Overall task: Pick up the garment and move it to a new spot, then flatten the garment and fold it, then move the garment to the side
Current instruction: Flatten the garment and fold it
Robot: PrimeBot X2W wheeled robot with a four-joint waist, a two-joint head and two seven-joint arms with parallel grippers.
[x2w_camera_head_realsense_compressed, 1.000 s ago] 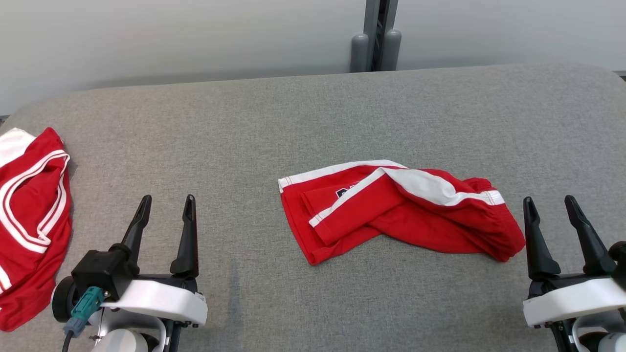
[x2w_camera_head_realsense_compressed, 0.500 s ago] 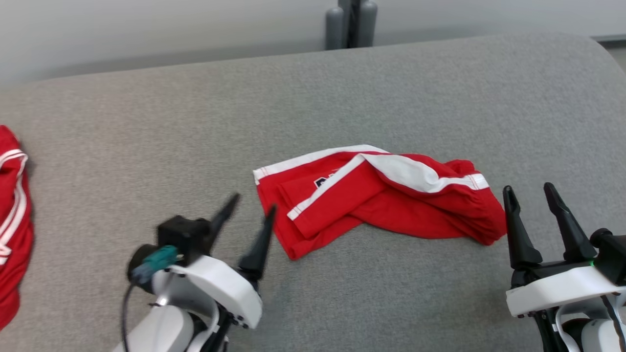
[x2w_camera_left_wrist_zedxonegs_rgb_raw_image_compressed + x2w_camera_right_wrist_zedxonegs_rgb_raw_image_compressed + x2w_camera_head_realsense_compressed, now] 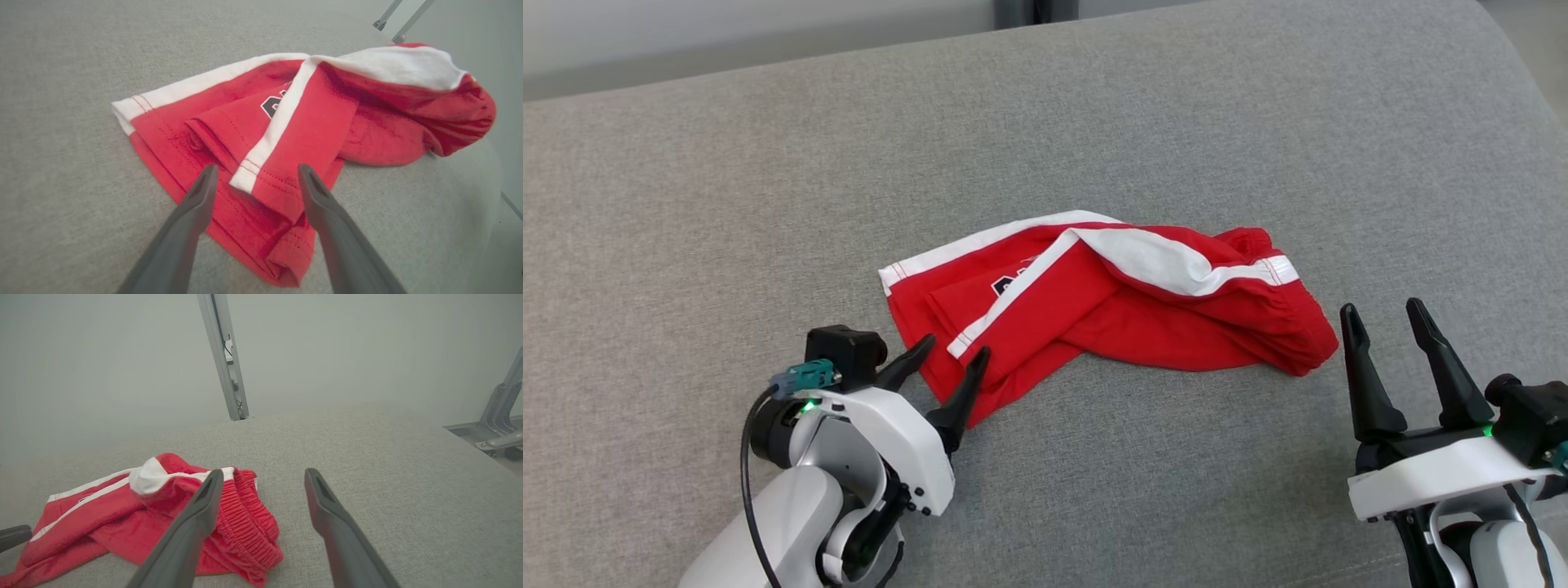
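Head view, and the red shorts [image 3: 1127, 318] lie crumpled at the middle of the grey fabric surface [image 3: 768, 204], white trim [image 3: 1168, 261] folded over the top, a dark print [image 3: 1005, 286] peeking out between the folds; left tool [image 3: 956, 345] is right at the near left corner of them, fingers spread wide, one on each side of that corner, nothing clamped; whether the tips press on the cloth I cannot tell; right tool [image 3: 1382, 305] sits just beside the bunched right end of the shorts, apart from it, fingers wide apart as well and holding nothing; over to the left wrist view, the left tool [image 3: 258, 167] straddles a folded flap [image 3: 302, 134] edged with a white stripe, red hem lying between the two fingers; right wrist view now, the right tool [image 3: 264, 471] points along the bare surface, the ribbed waistband [image 3: 245, 522] of the shorts just to one side of it and partly behind one finger, the rest of the garment spread away to the left of that view
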